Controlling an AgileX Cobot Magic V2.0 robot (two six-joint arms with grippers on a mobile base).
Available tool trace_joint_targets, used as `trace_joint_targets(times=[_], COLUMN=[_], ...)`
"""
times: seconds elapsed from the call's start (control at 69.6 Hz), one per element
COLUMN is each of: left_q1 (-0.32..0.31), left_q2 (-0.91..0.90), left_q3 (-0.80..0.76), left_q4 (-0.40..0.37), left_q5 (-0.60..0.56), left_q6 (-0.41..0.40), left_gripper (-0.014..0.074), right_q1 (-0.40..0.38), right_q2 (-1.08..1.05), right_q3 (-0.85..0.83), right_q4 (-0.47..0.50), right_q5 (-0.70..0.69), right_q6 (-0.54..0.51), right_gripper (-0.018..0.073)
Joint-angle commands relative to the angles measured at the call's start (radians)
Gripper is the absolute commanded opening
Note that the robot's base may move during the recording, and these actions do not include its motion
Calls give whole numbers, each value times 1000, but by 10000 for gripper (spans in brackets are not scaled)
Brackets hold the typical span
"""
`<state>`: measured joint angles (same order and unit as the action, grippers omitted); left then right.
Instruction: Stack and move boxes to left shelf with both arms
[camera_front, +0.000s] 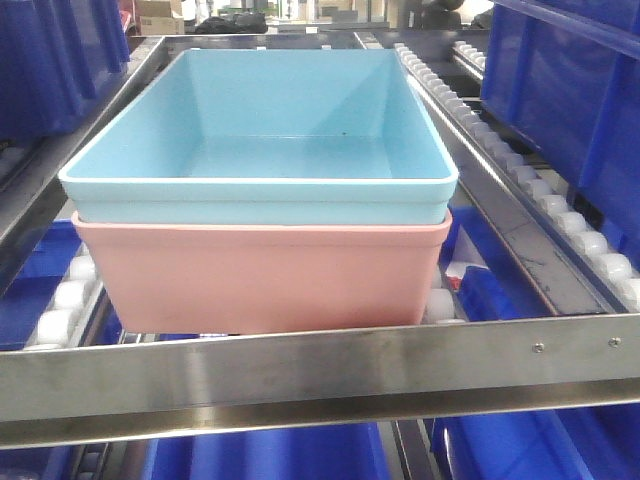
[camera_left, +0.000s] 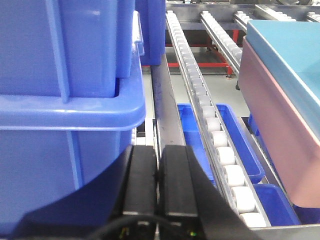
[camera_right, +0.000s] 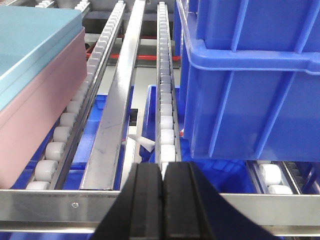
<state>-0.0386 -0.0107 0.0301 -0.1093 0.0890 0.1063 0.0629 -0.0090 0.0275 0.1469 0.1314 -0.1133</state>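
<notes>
The light blue box (camera_front: 260, 140) is nested in the salmon pink box (camera_front: 265, 280), and the stack rests on the roller rails of the left shelf (camera_front: 320, 375) behind its steel front bar. The left wrist view shows the stack at the right edge, pink box (camera_left: 280, 135) under blue box (camera_left: 290, 55). My left gripper (camera_left: 158, 175) is shut and empty, left of the stack beside a dark blue crate. In the right wrist view the pink box (camera_right: 35, 125) sits at the left. My right gripper (camera_right: 162, 185) is shut and empty, right of the stack over the front bar.
Large dark blue ribbed crates stand on both sides: one by the left gripper (camera_left: 65, 100), one by the right gripper (camera_right: 250, 80). White roller rails (camera_right: 165, 95) and steel dividers (camera_right: 117, 110) run back. More blue bins (camera_front: 270, 455) sit on the level below.
</notes>
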Motion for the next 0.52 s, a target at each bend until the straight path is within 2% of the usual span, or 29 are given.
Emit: trace_joint_targets(times=[0.0,0.503], left_q1=[1,1], left_q2=[-13,-13], left_q3=[25,25], left_q4=[-7,-7], left_q5=[-82,-82], left_q6=[3,3], left_gripper=[-4,-4], right_q1=[-8,-8], right_q2=[-6,-6], right_q3=[1,1], right_q4=[0,0], right_q5=[-85,-85], right_q6=[1,1], right_gripper=[55,55])
